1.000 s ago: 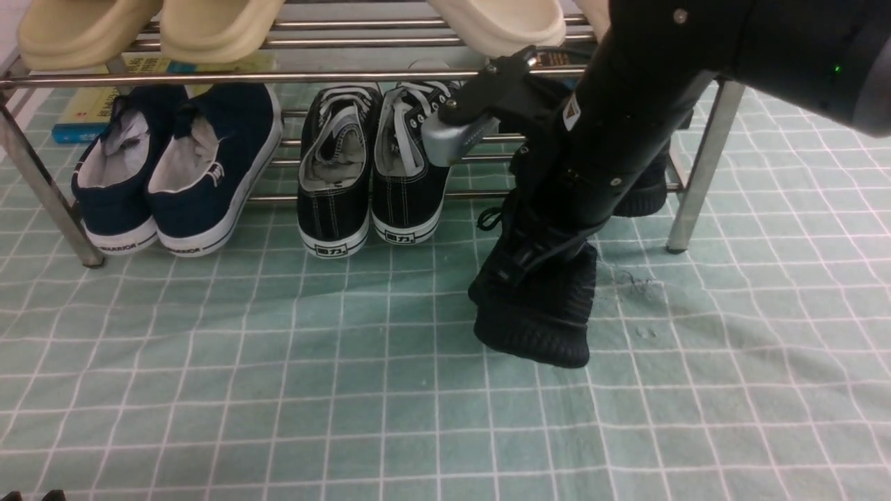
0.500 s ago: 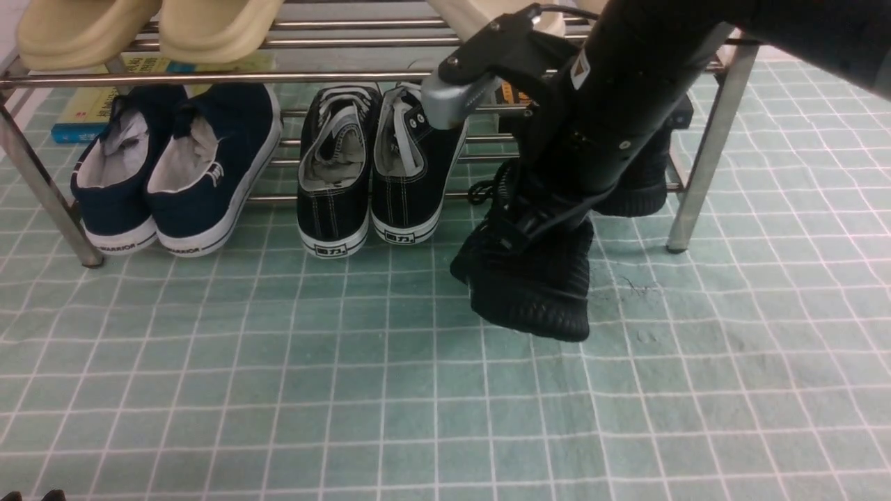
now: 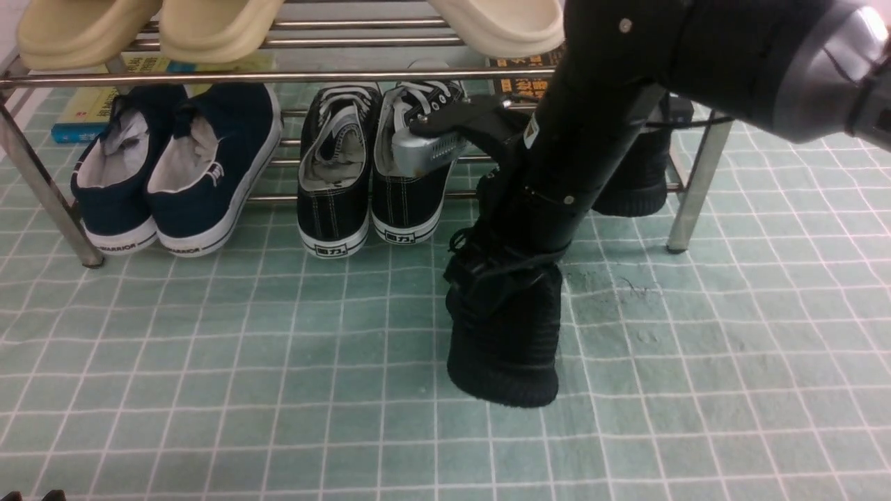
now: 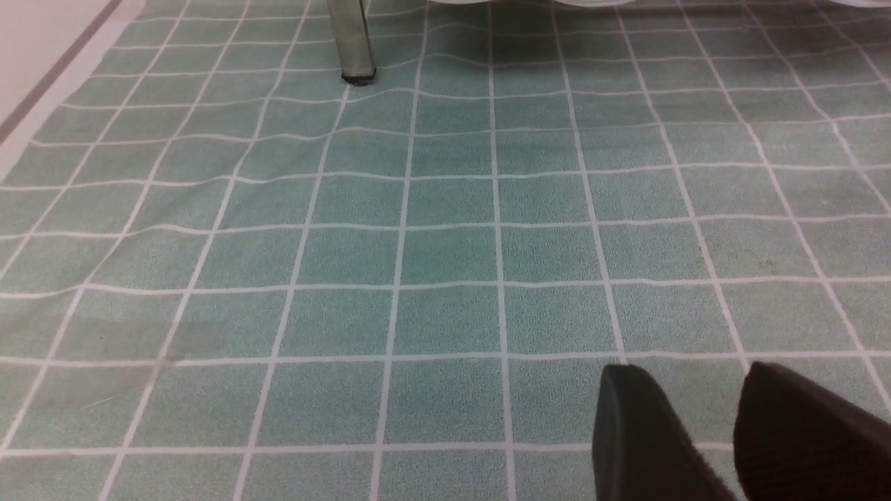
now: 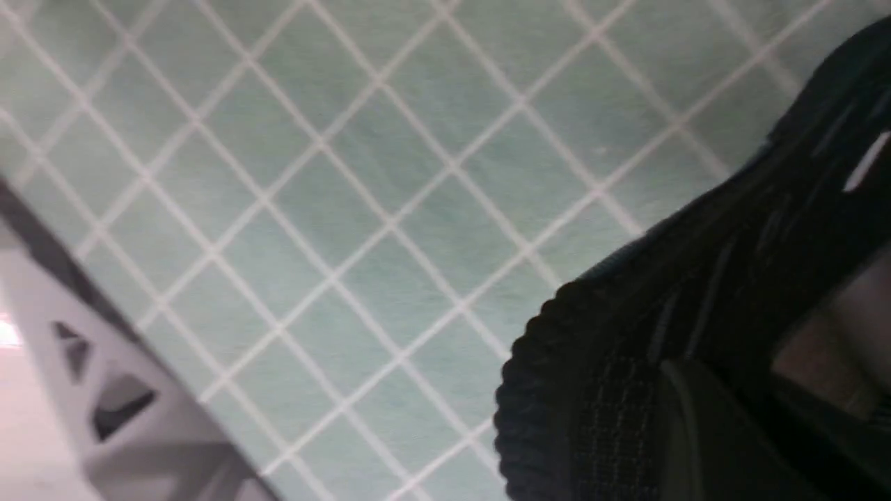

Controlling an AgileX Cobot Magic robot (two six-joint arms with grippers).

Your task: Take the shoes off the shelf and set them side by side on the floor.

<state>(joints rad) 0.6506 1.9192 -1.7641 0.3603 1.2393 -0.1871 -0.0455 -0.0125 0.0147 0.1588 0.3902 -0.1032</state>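
Closest to the robot, the left gripper point(image 4: 686, 381) hangs low over the floor point(image 3: 278, 390), its jaws spread with bare green squares showing between them and nothing in their hold. Wide open floor runs from there up to the shelf, wrinkled in places, with free room on both sides of the middle. Further in, a little right of centre, the right gripper point(image 3: 498, 282) reaches down into the collar of one black mesh sneaker point(image 3: 502, 348); its jaws are pinched on that collar, one finger point(image 5: 696, 431) pressed against the knit beside the pale lining. The sneaker points its ribbed heel toward the robot and sits low at the floor, clear of the shelf's front edge; I cannot tell whether its sole touches. A scuffed patch of floor lies just right of it. Beyond stands the shelf point(image 3: 278, 75). On its lower tier the other black mesh sneaker point(image 3: 637, 191) sits at the right end, half hidden behind the arm, just inside the right corner post point(image 3: 696, 188). Left of the arm the black canvas sneakers point(image 3: 376, 167) and the navy slip-ons point(image 3: 174, 167) overhang the front rail with their heels, and cream slippers point(image 3: 90, 28) rest on the upper tier.
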